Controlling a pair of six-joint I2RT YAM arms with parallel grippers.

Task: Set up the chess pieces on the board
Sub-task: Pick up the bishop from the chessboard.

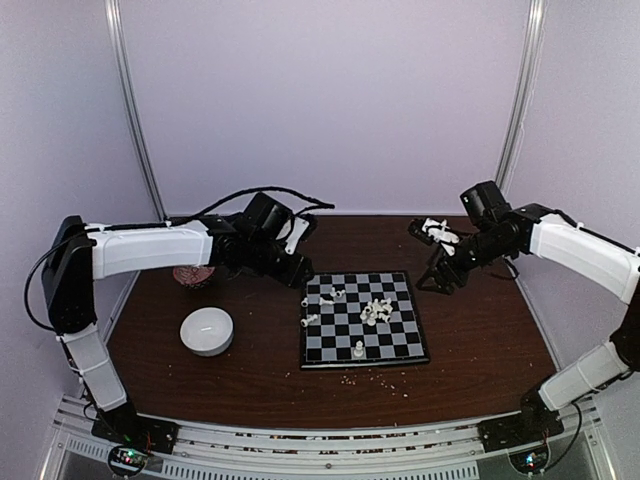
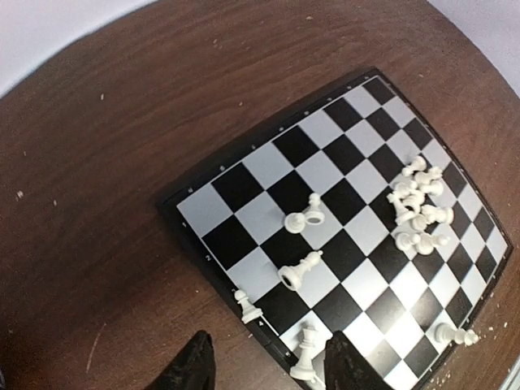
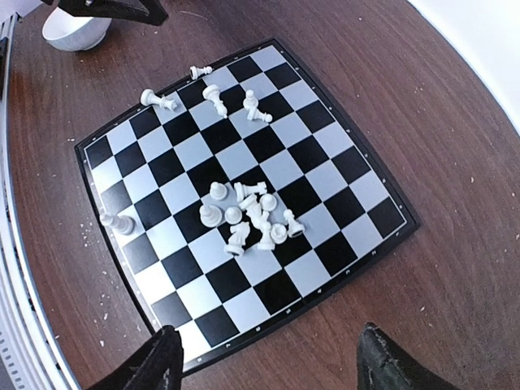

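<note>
The board (image 1: 396, 341) lies at the middle of the table, also in the left wrist view (image 2: 327, 172) and the right wrist view (image 3: 318, 161). Several white chess pieces (image 1: 377, 311) lie heaped near its centre (image 3: 248, 215). A few more lie toppled by its left side (image 2: 299, 270), and one stands alone near the front edge (image 1: 359, 349). My left gripper (image 2: 268, 370) hangs open over the board's left rim, holding nothing. My right gripper (image 3: 268, 370) is open wide above the board's right edge, holding nothing.
A round white bowl (image 1: 207, 331) sits left of the board, with a reddish bowl (image 1: 192, 275) behind it under the left arm. Pale crumbs (image 1: 385, 375) dot the wood in front of the board. Purple walls close in the table on three sides.
</note>
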